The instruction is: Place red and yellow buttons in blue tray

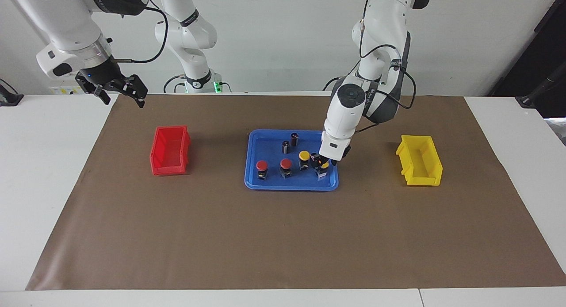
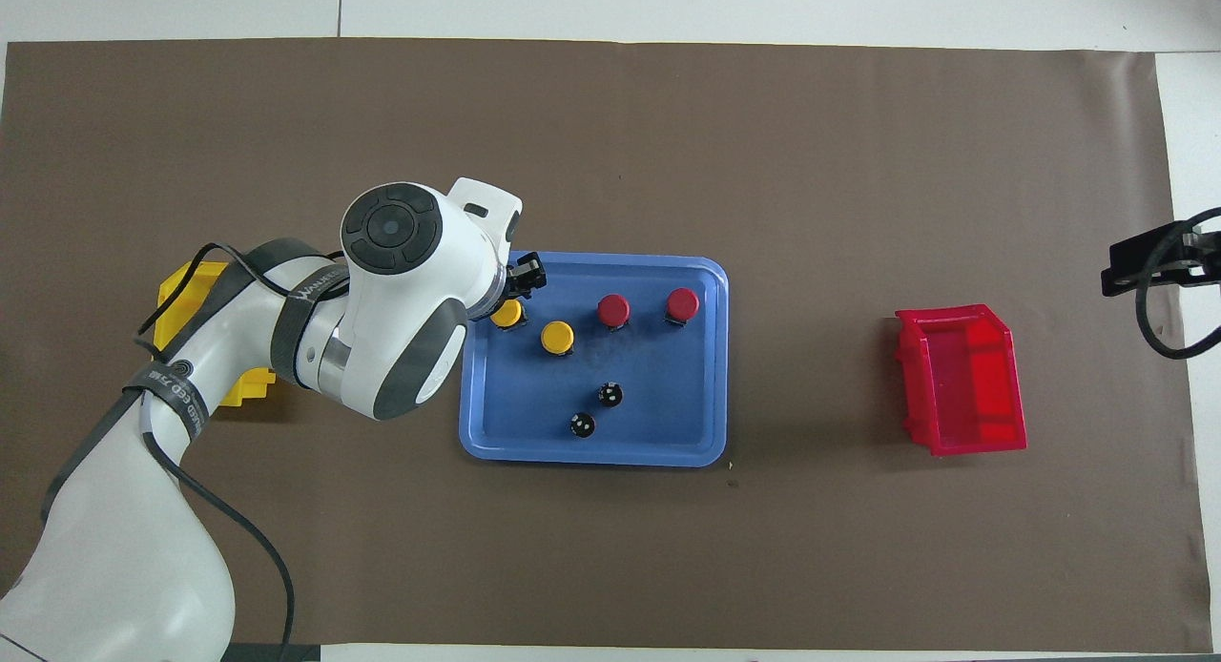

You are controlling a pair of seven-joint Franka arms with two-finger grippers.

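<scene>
The blue tray (image 1: pixel 292 186) (image 2: pixel 591 457) lies mid-table. In it stand two red buttons (image 1: pixel 261 166) (image 1: pixel 285 164) and a yellow button (image 1: pixel 304 155) (image 2: pixel 557 337) in a row. A second yellow button (image 1: pixel 325 165) (image 2: pixel 507 312) stands at the row's end, by the tray rim toward the left arm's end. My left gripper (image 1: pixel 322 161) hangs just over that button, open, its fingers loosely on either side of the cap. My right gripper (image 1: pixel 117 88) (image 2: pixel 1145 261) waits open above the mat's edge at the right arm's end.
Two dark cylinders (image 1: pixel 294 139) (image 1: pixel 286 146) stand in the tray, nearer to the robots than the button row. A red bin (image 1: pixel 170 150) sits toward the right arm's end. A yellow bin (image 1: pixel 419 160) sits toward the left arm's end, partly under the left arm in the overhead view.
</scene>
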